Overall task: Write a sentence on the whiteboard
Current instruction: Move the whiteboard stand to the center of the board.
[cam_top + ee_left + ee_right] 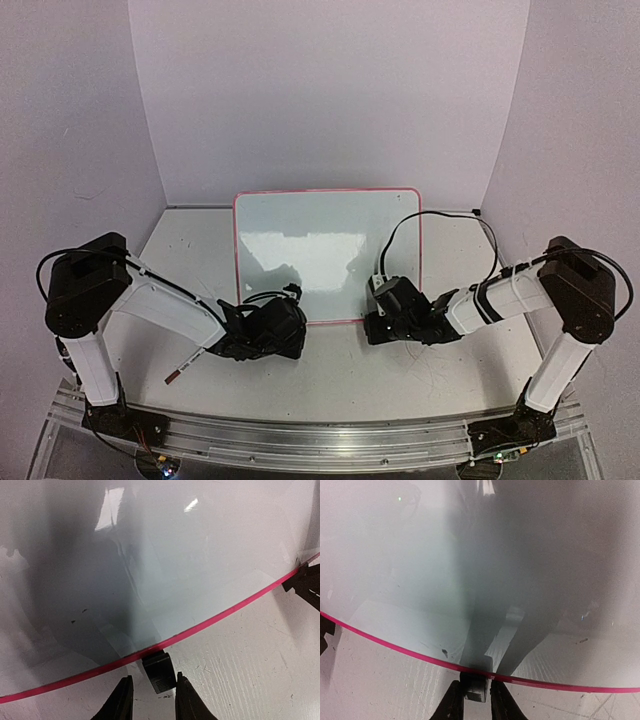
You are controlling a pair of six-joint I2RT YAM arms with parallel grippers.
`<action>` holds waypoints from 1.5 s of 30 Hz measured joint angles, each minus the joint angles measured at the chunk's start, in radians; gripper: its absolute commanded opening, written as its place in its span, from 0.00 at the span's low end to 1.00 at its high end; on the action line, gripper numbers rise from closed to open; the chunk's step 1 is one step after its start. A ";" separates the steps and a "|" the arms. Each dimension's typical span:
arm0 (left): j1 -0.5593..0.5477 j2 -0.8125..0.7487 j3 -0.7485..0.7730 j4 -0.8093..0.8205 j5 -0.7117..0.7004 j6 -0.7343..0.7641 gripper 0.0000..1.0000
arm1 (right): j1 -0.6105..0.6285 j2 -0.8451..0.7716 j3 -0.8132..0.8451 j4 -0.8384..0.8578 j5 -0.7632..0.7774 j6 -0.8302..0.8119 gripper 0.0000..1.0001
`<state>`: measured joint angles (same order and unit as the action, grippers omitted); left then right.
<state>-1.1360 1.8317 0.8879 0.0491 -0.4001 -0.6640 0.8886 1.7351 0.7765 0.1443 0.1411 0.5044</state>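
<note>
Left gripper (154, 676): the fingers flank a black clip foot (159, 672) under the whiteboard's pink lower rim. The jaws are released; a strip of table shows between one finger and the foot, while the other finger sits right against it.

Right gripper (475, 683): the fingers are close on either side of the second clip foot (473, 689). Cannot tell whether they pinch it or only bracket it.

The whiteboard (300, 240) stands mid-table (340, 385) on its feet, lower edge toward the arms, with one gripper low at each end of that edge.

Only the overhead view shows the whole frame and both arms, but there the wrist housings hide both feet and all the fingertips. Only the wrist views show the feet.

Hard to read:
- The board's face shows just glare, arm shadows and small dark specks.
- A black shape (305, 582) at the rim is cut off by the picture edge.
- A thin red-tipped stick (178, 374) lies by the left arm; what it is can't be made out.
</note>
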 measured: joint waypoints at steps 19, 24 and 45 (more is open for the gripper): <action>0.005 -0.081 -0.008 -0.101 -0.021 0.010 0.48 | 0.000 -0.076 0.000 -0.024 -0.004 -0.008 0.48; 0.005 -0.075 -0.007 -0.102 0.001 0.009 0.48 | 0.000 -0.060 0.005 -0.024 0.008 -0.008 0.42; 0.032 0.084 0.121 -0.066 0.077 0.057 0.31 | 0.021 -0.004 -0.004 0.033 0.108 0.095 0.02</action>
<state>-1.1044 1.9155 1.0090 -0.0165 -0.3236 -0.6074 0.9097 1.7310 0.7723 0.1770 0.2491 0.5990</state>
